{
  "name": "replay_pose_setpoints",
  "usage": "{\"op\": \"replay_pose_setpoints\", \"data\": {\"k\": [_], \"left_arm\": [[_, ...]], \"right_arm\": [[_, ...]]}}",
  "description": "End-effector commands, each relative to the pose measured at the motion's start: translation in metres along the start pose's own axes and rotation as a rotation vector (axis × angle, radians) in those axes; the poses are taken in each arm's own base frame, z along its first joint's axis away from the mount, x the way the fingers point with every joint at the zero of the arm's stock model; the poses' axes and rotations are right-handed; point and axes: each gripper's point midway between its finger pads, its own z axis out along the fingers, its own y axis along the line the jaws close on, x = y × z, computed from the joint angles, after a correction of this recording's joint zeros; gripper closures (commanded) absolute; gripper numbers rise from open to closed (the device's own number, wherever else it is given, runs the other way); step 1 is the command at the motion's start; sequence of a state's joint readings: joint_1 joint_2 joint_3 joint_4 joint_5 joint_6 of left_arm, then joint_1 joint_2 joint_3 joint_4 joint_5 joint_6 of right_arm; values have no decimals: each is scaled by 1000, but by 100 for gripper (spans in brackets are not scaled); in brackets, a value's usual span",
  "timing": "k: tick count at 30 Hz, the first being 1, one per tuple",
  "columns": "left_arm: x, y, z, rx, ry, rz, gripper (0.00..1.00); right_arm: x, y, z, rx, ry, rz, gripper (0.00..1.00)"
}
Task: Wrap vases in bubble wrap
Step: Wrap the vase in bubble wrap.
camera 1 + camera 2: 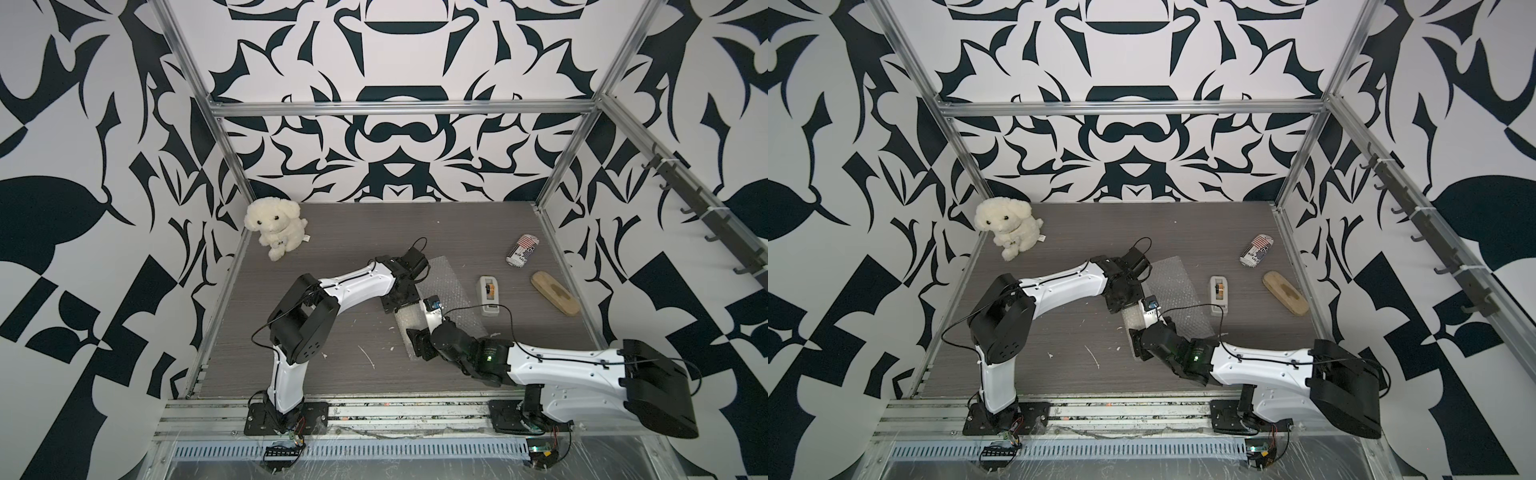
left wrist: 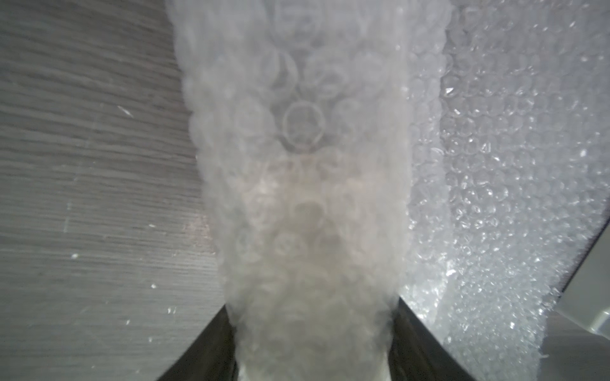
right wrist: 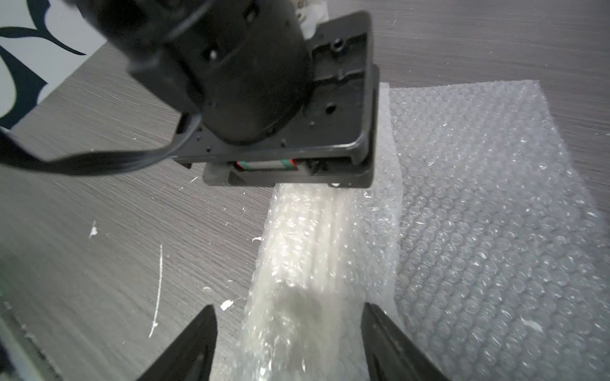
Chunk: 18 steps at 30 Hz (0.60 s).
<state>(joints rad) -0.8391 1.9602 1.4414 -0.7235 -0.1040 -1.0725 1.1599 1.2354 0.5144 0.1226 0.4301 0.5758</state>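
The white ribbed vase [image 3: 317, 231] lies on its side, rolled inside one edge of the bubble wrap [image 3: 478, 214], and shows dimly through the layers. The rest of the sheet lies flat on the table [image 1: 446, 286] [image 1: 1177, 286]. My left gripper [image 2: 313, 330] [image 1: 405, 309] is at one end of the roll, its fingers [image 2: 214, 343] pressed against both sides of it. At the opposite end my right gripper [image 3: 288, 330] [image 1: 415, 334] straddles the roll, open, with a gap on each side of the wrap. Both gripper bodies hide most of the roll in both top views.
A tape dispenser [image 1: 489, 295] sits just right of the sheet. Beyond it lie a wooden brush [image 1: 555, 293] and a striped can [image 1: 523, 250]. A plush dog [image 1: 274, 226] sits at the back left corner. Metal frame posts edge the grey table [image 1: 332, 257].
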Motion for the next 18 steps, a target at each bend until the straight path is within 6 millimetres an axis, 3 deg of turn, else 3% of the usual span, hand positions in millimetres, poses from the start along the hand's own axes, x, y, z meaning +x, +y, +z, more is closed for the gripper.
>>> {"op": "replay_pose_setpoints", "data": {"k": [1,2,3,12,18], "left_arm": [[17,56,20,-272,70,39,37],[16,56,20,-283,72,40,37],[16,56,20,-291,75,43,37],[18,46,25,-273,102,42,37],[18,46,25,-273,107,42,37]], "right_arm": [[-15,5,6,56,-84,13,26],[-13,5,9,69,-85,12,7],[-9,5,12,89,-89,9,1],[10,8,31,215,-107,-21,3],[1,3,37,326,-152,-66,16]]}}
